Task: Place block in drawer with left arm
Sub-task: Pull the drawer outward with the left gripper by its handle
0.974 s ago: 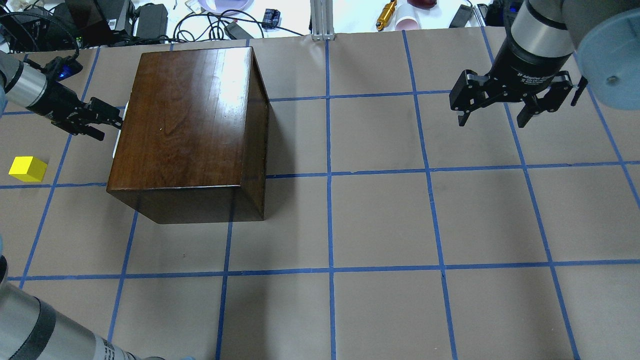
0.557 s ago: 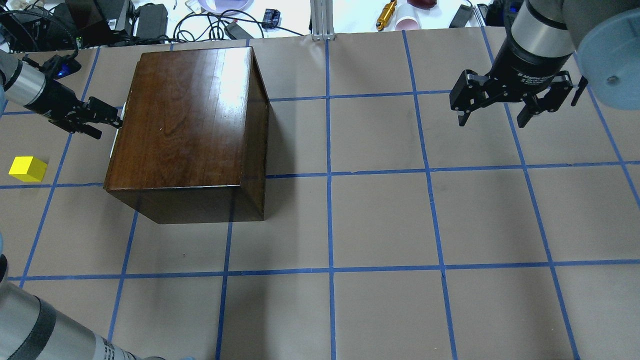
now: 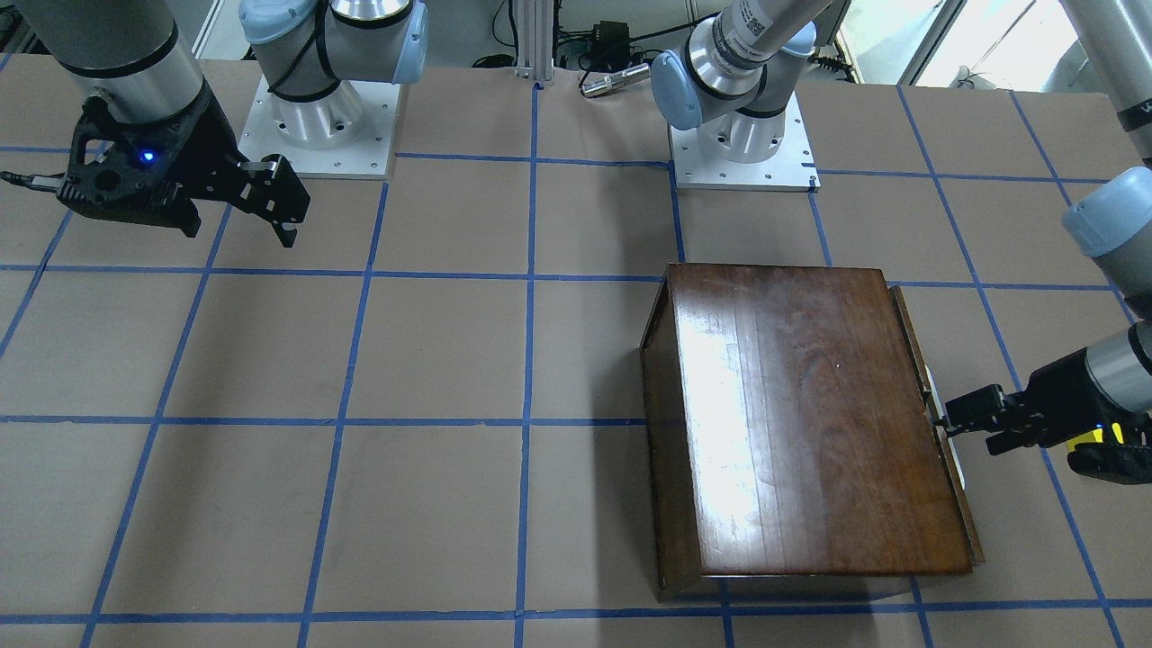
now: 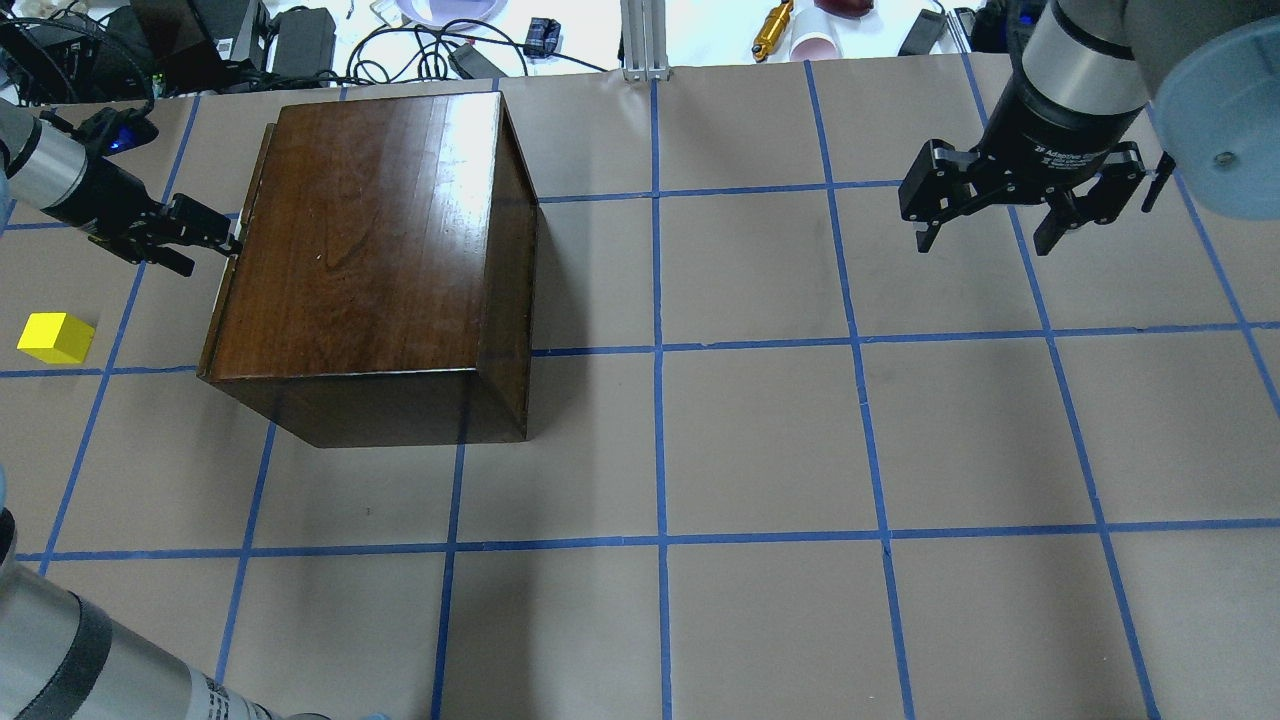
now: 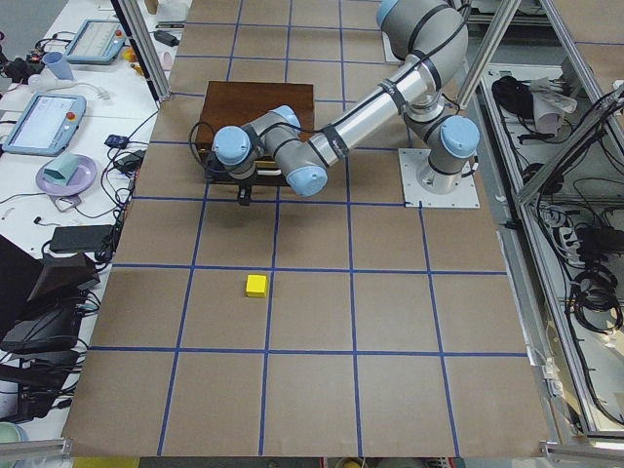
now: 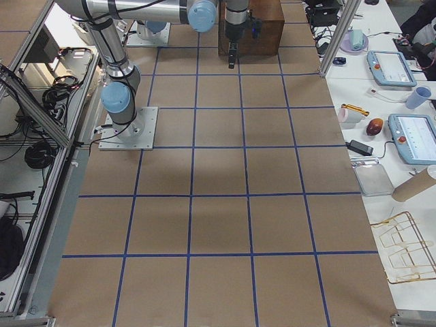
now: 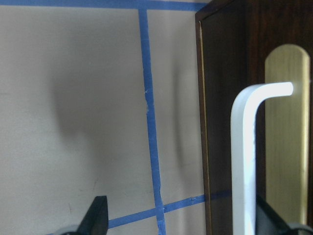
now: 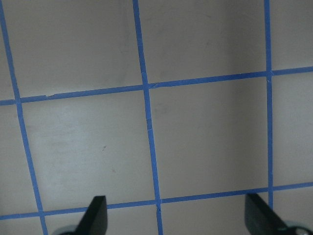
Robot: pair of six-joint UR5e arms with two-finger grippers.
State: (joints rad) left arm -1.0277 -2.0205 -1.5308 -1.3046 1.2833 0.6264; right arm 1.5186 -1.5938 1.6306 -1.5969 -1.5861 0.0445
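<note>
Left pincer: my left pincer [image 4: 215, 255] is well above the surface and pushed up against the left end of the wooden box [image 4: 370, 230]. Its fingers [image 7: 98, 218] are spread wide and pinch nothing.
Handle: a white bent handle [image 7: 243, 161] on a brass plate [image 7: 288, 147] stands just inside one fingertip in my wrist view. I cannot tell if they touch.
Drawer: the drawer [image 7: 222, 122] shows its dark brown front right before my pincer. From the front-facing view, that front sits a sliver out from the box, with a pale edge behind it.
Block: the yellow block [image 4: 55, 337] rests flat on the surface [image 4: 760, 440], inside a square of blue tape lines [image 4: 655, 300] and out in the open.
Block against pincer: it is well apart from my left pincer, on the side away from the box and nearer my base. Nothing touches it. From the front-facing view my wrist hides nearly all of it.
Right pincer: my right pincer [image 4: 985, 240] hangs above bare surface well across from the box, fingers spread, holding nothing.
</note>
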